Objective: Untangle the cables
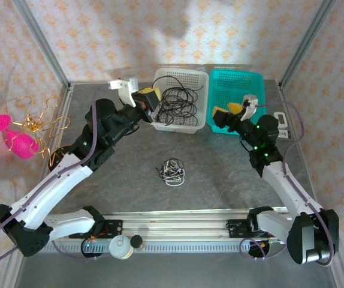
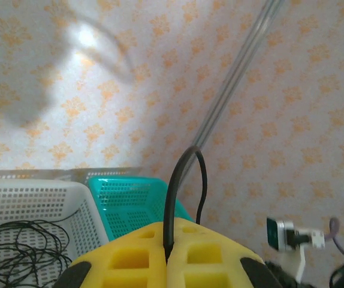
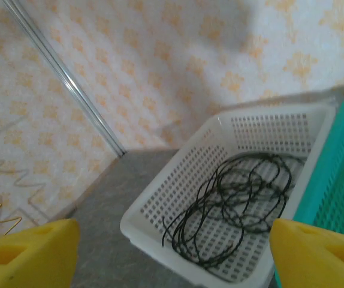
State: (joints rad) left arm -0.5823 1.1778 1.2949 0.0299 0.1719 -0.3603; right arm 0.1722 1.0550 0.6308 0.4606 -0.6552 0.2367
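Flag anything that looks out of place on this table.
A black-and-white tangle lies on the bare table, not in the white basket. A black cable loops up from the shut left gripper.

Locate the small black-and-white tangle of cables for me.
In the top view, the tangle lies near the centre of the grey table, apart from the white basket behind it.

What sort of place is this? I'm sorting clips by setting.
Likely a staged robot test cell, not a home: wallpaper panels in metal frame posts, two arms bolted to a rail at the table edge, a white basket and a teal basket.
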